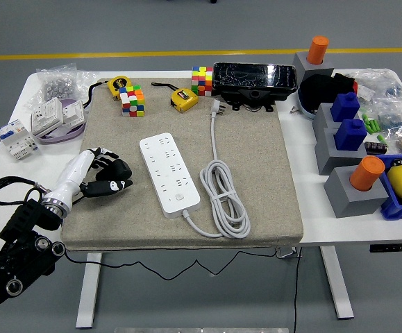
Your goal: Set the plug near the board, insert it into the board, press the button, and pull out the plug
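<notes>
A white power strip (169,172) lies on the grey mat (256,159), its round button (180,198) at the near end. Its white cord (223,198) is coiled to the right and ends in a plug (218,107) at the mat's far side. A black plug (119,173) lies on the mat left of the strip. My left hand (103,170) comes in from the lower left, with its fingers curled over the black plug's top and the thumb against its near side. The right arm is out of view.
Two colour cubes (132,101) (202,80), two yellow tape measures (184,99) (119,84) and a black box (255,78) line the mat's far edge. White switches (48,114) lie at the left. Grey and blue blocks (346,139) with orange cylinders stand at the right.
</notes>
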### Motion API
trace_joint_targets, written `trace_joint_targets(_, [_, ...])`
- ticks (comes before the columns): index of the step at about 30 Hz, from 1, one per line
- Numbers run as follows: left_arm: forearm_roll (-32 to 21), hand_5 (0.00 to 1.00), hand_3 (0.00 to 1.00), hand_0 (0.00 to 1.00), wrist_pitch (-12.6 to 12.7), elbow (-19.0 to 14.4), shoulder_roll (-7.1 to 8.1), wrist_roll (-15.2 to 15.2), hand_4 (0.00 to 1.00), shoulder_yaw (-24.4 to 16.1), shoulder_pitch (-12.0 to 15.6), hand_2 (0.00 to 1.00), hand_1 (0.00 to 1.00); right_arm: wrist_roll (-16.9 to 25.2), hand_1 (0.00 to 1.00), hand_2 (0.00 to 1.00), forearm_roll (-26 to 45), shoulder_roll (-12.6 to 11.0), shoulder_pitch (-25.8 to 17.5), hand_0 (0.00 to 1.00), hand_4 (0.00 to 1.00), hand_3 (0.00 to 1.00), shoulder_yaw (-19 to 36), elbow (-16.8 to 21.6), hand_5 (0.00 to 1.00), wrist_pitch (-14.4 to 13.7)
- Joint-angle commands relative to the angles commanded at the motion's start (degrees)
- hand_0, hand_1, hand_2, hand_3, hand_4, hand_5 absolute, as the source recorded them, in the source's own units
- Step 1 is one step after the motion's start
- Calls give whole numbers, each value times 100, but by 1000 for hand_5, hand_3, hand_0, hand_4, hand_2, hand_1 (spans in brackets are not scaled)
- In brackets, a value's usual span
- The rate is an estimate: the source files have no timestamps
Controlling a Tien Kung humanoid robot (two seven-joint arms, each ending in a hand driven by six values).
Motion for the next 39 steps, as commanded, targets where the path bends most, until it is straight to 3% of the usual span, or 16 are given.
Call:
trace_joint_targets(3, [-78,256,546,501,119,70,-17,-100,834,74,-70,503,525,0,672,685,-2,-5,6,582,977,615,5,2,517,-2])
trace_joint_targets(4, [-85,126,514,391,158,94,-23,-123,638,95,-93,428,381,0,672,685,2,-7,6,582,977,616,6,-1,518,-3])
trace_joint_targets(9, [-28,126,514,391,260,144,-39,-167,638,139,-152,428,381,-2,672,685,12,-10,0,582,977,616,-7,-8,518,0])
trace_joint_targets(10, [11,48,511,358,257,151,-39,-153,594,147,-163,401,358,-2,672,685,13,-10,0,582,977,616,-10,-10,518,1])
trace_joint_targets(16, [104,15,506,346,232,130,-25,-97,579,175,-197,389,344,5,672,685,-1,-13,15,582,977,616,-6,14,518,-1])
trace_joint_targets(39, [-39,14,509,348,207,115,25,-394,579,252,-230,387,348,-1,672,685,10,-33,40,581,977,616,-48,23,519,-3])
